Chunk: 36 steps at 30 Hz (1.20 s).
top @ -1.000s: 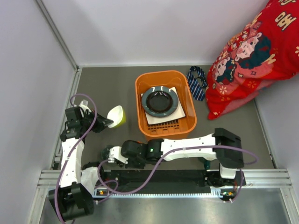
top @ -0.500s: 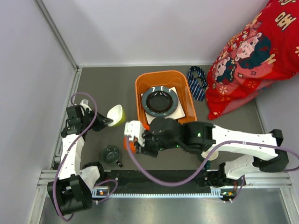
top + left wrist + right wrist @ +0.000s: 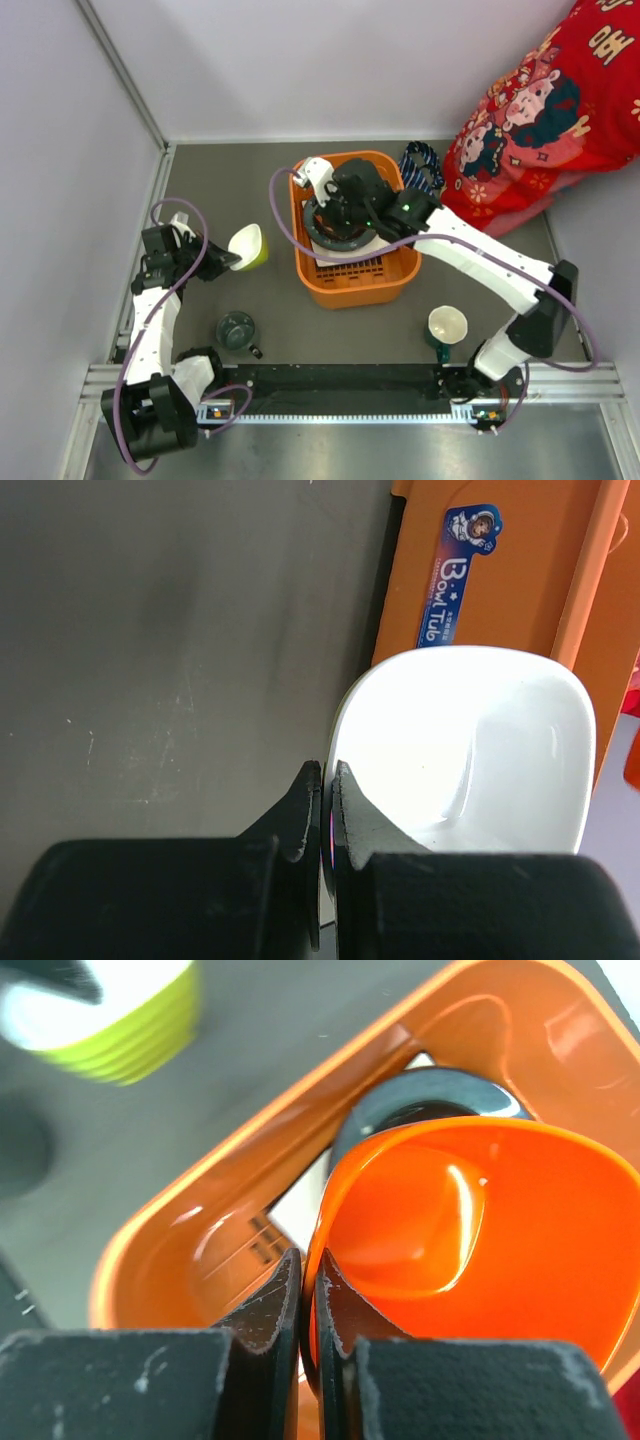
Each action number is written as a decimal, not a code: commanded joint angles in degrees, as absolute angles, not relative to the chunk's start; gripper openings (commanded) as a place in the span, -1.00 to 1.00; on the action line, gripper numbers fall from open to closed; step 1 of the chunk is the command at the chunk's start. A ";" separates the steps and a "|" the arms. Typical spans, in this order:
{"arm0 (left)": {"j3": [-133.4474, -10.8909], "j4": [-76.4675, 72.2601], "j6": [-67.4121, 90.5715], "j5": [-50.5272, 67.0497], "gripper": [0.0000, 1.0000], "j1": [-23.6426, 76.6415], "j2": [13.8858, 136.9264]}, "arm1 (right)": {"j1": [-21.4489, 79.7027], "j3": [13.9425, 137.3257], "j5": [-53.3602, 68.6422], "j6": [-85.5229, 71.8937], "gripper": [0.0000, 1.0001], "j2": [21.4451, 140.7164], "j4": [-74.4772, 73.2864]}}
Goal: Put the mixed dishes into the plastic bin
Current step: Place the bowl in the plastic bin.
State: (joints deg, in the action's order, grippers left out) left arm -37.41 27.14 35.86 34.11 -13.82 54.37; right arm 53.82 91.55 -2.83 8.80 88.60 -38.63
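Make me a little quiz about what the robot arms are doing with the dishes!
1. True or false: the left gripper pinches the green bowl by its rim.
2. What does the right gripper hold over the bin? A) a spoon B) an orange bowl C) a sponge
3. Fill the gap: the mug stands on the ____, not in the bin.

Key: 1 true; 2 B; 3 table.
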 commanded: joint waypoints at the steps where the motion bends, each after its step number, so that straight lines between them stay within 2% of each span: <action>1: -39.46 25.49 35.60 33.58 -1.00 -13.71 53.35 | 50.02 97.20 -0.26 12.13 -1.00 93.50 -34.98; 5: -39.29 25.75 35.68 33.31 -1.00 -13.62 53.61 | 47.11 98.00 -0.70 12.74 -1.00 99.56 -34.19; 15: -39.99 26.02 36.03 30.60 -1.00 -13.71 52.74 | 45.18 96.51 1.84 11.95 -1.00 105.38 -30.68; 24: -48.60 28.91 34.98 24.70 -1.00 -13.71 52.03 | 45.00 95.63 1.58 11.87 -1.00 108.02 -30.06; 36: -54.49 31.37 33.93 23.21 -1.00 -13.71 54.05 | 44.65 94.22 0.18 12.13 -1.00 111.18 -28.92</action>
